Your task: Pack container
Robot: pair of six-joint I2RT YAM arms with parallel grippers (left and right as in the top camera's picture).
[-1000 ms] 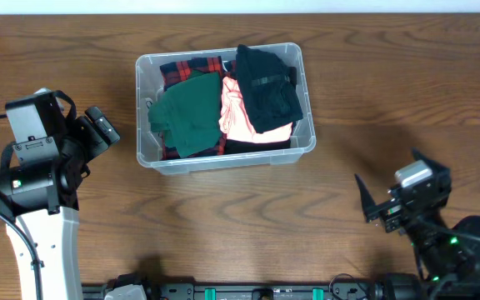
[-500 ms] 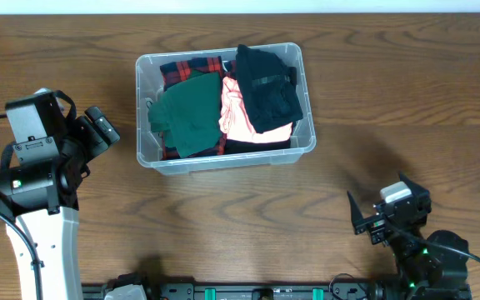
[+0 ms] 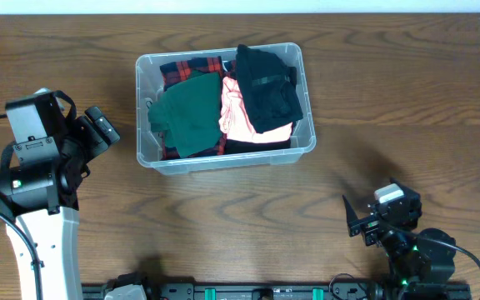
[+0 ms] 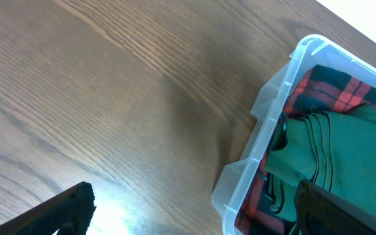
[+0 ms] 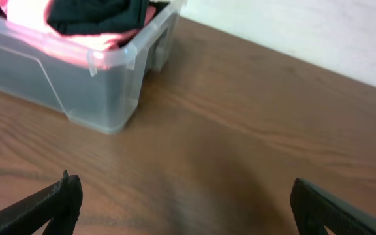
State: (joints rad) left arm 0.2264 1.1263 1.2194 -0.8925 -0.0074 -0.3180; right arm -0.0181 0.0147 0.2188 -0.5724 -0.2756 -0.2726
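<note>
Clear container set on wooden table, packed with green garment, pink garment, black garment over red plaid cloth, left gripper held left of container, jaws spread, right gripper held well apart, nearer than the container and to its right, jaws spread

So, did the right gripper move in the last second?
Yes: seen from overhead, the right gripper drew back, down-frame and slightly left, away from the clear plastic rectangular bin.

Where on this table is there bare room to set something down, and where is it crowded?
Bare wood lies in front of the container, between the left hand and the right hand. The table right of the container is free too. Crowded: inside the container, filled with clothes.
</note>
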